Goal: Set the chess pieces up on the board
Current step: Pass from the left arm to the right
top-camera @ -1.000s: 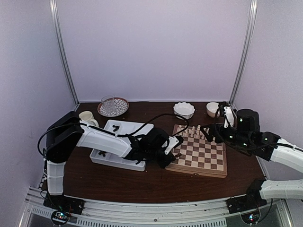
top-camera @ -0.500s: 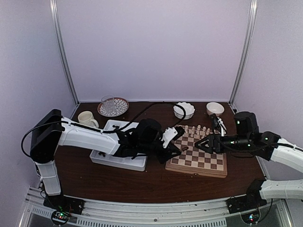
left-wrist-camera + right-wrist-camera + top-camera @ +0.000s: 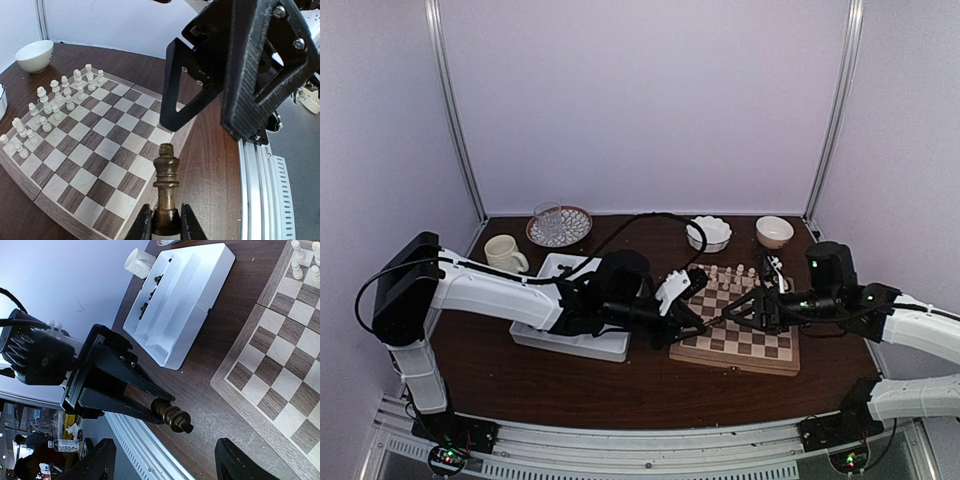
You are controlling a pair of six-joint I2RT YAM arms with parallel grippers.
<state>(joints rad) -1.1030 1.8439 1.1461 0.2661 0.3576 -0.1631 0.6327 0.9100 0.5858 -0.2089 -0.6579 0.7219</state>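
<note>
Pinching the dark chessman (image 3: 166,185) by its base, left claw (image 3: 166,226) offers it; right claw (image 3: 167,460), spread wide, should close squarely on upper stem b4 left lets go.

A dark brown chess piece (image 3: 166,186) is gripped at its base by the left tool (image 3: 162,227), beside the checkered board (image 3: 100,150).

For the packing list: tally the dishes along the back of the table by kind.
Bowls: 2 (scalloped white bowl, cream bowl)
Mug: 1
Glass: 1
Plate: 1
Total: 5
</note>
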